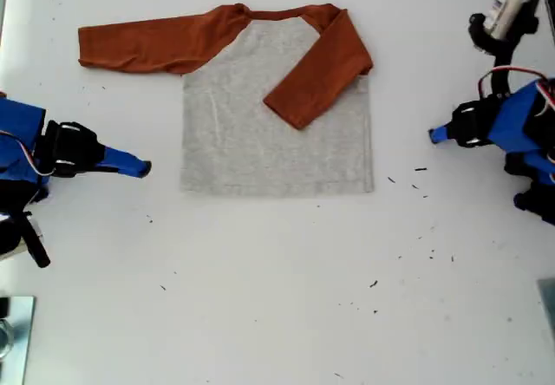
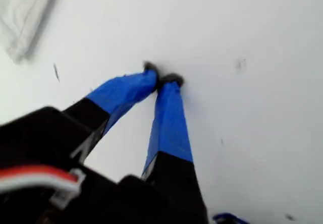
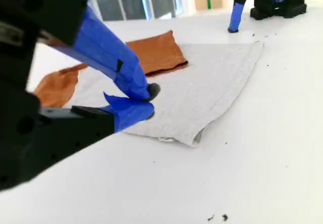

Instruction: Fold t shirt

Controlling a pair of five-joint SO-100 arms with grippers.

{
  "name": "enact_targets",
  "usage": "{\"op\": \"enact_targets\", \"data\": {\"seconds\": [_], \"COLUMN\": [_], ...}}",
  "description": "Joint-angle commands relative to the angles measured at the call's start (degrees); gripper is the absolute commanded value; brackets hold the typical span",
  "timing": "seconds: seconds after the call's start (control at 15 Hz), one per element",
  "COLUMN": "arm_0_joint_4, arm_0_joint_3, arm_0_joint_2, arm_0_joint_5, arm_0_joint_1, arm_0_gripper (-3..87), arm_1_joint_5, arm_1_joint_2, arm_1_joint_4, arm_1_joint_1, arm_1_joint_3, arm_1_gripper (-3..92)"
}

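T shirt (image 1: 260, 142) lies flat mid-worktop (image 1: 260, 298), one sleeve across the body, other out to ext. view's left. Soft, light, limp, so likely best pinched at cuff/hem corner. First hand (image 2: 162, 76) & second hand (image 3: 150, 102): tips together, empty.

Bare white table (image 1: 277, 298) lies open below the t shirt's (image 1: 260, 142) hem and past both its side edges. My second gripper (image 1: 139, 168), jaws together, sits just off the hem corner at the exterior view's left. My first gripper (image 1: 436, 133), jaws together, stands apart from the opposite edge. The outstretched sleeve (image 1: 147, 45) occupies the table above my second gripper.
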Motion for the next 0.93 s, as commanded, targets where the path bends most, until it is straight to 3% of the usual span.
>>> {"op": "enact_targets", "data": {"seconds": [0.0,0.13,0.2,0.33,0.47,0.6,0.73,0.8,0.87], "arm_0_joint_4": [-1.7,0.4,5.0,20.4,30.5,29.2,28.2,27.2,26.1], "arm_0_joint_3": [-0.4,-13.6,-26.0,-52.0,-71.4,-71.9,-68.0,-67.5,-67.9], "arm_0_joint_2": [-0.6,-13.2,-25.7,-49.4,-67.6,-70.3,-71.3,-72.2,-73.7], "arm_0_joint_5": [-11.2,-17.5,-23.2,-22.5,-18.5,-14.1,-4.6,2.1,7.7], "arm_0_joint_1": [-0.3,-0.9,-3.3,-10.3,-17.9,-25.7,-40.5,-49.1,-56.2], "arm_0_gripper": [-0.4,-0.3,-0.3,-0.3,-0.2,-0.2,-0.3,4.0,18.0], "arm_1_joint_5": [2.5,1.0,0.8,0.5,0.5,1.0,1.0,0.9,0.9], "arm_1_joint_2": [3.0,4.7,5.7,9.6,16.0,18.9,18.9,18.9,18.9], "arm_1_joint_4": [-1.6,-1.8,-1.5,0.3,3.8,5.4,5.4,5.4,5.4], "arm_1_joint_1": [-3.5,-3.2,-3.2,-3.2,-3.2,-3.3,-3.2,-3.1,-3.1], "arm_1_joint_3": [3.4,4.1,4.5,5.4,6.8,7.3,7.3,7.3,7.3], "arm_1_gripper": [3.3,3.3,3.3,3.3,3.3,3.3,3.3,3.3,3.3]}}
